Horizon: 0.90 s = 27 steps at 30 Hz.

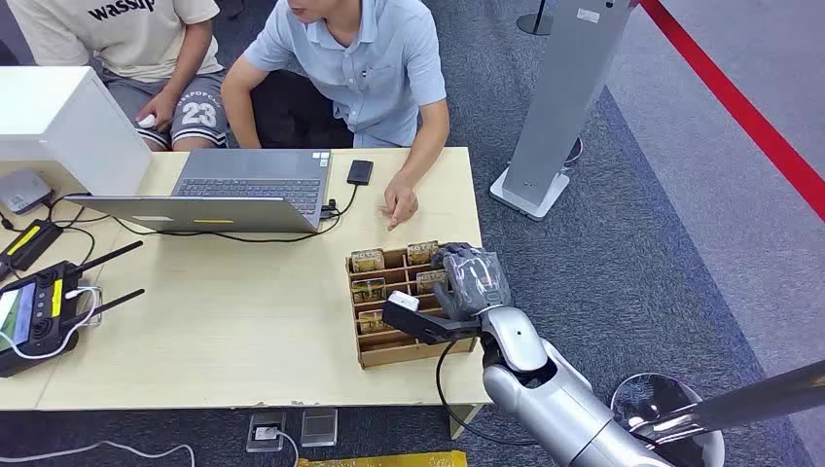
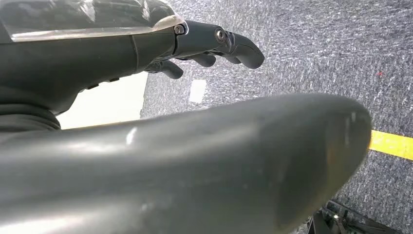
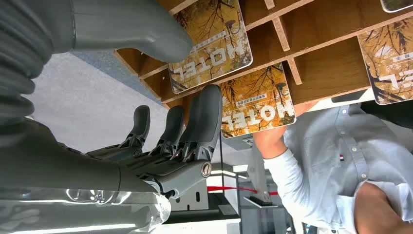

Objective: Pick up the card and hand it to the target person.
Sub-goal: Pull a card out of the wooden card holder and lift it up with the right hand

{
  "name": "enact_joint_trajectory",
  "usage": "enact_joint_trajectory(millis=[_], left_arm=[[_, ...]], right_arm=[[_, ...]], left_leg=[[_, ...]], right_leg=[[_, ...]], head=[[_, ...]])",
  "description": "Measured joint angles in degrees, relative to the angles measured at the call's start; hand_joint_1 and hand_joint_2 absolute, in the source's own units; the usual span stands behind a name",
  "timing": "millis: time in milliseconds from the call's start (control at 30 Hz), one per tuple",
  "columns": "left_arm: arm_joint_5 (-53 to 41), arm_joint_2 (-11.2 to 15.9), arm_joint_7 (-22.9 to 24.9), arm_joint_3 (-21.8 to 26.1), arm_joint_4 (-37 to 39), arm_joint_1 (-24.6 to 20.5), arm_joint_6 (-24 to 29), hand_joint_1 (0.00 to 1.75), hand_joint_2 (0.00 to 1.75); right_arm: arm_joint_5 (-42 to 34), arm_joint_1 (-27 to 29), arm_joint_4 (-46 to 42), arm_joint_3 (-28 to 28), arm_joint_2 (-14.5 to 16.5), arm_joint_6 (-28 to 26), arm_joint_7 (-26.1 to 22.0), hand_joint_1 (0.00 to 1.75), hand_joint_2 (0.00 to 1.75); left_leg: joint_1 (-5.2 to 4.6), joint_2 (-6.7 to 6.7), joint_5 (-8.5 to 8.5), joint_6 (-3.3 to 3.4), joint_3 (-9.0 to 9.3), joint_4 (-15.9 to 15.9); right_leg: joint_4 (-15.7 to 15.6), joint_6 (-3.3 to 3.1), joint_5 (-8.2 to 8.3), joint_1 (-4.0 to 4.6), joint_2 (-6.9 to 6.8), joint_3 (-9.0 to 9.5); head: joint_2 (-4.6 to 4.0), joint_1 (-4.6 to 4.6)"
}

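Observation:
A wooden card box (image 1: 412, 351) stands near the table's right front edge, with several yellow hotel cards (image 1: 369, 289) upright in its slots. My right hand (image 1: 472, 282) hangs over the box's right column. In the right wrist view its thumb (image 3: 146, 29) touches one card (image 3: 212, 44) and a finger (image 3: 204, 114) lies against the neighbouring card (image 3: 255, 100). The fingers are apart and no card is lifted. My left hand (image 2: 97, 48) hangs over grey carpet, fingers loosely spread and holding nothing. A person in a light blue shirt (image 1: 375, 68) sits behind the table, one hand (image 1: 399, 204) resting just beyond the box.
A laptop (image 1: 243, 185), a white box (image 1: 58, 126) and a remote controller (image 1: 39, 311) lie on the table's left half. A second person in a beige shirt (image 1: 136, 29) sits far left. A grey pillar stand (image 1: 559, 107) rises to the right.

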Motion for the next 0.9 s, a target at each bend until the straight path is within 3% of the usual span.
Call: enact_joint_trajectory(millis=[567,900], left_arm=[[0.0,0.0,0.0,0.0,0.0,0.0,0.0,0.0,0.0],[0.3,0.0,-0.3,0.0,0.0,0.0,0.1,0.0,0.0]], right_arm=[[-0.2,-0.1,1.4,0.1,0.2,0.0,-0.9,1.03,1.75],[-0.6,0.1,2.5,0.4,0.9,-2.8,-2.4,1.74,1.75]], left_leg=[[0.0,0.0,0.0,0.0,0.03,0.0],[0.0,0.01,0.0,0.0,0.03,0.0]], right_leg=[[0.0,0.0,0.0,0.0,0.0,0.02],[0.0,0.0,0.0,0.0,0.02,0.02]], head=[[0.0,0.02],[0.0,0.01]])
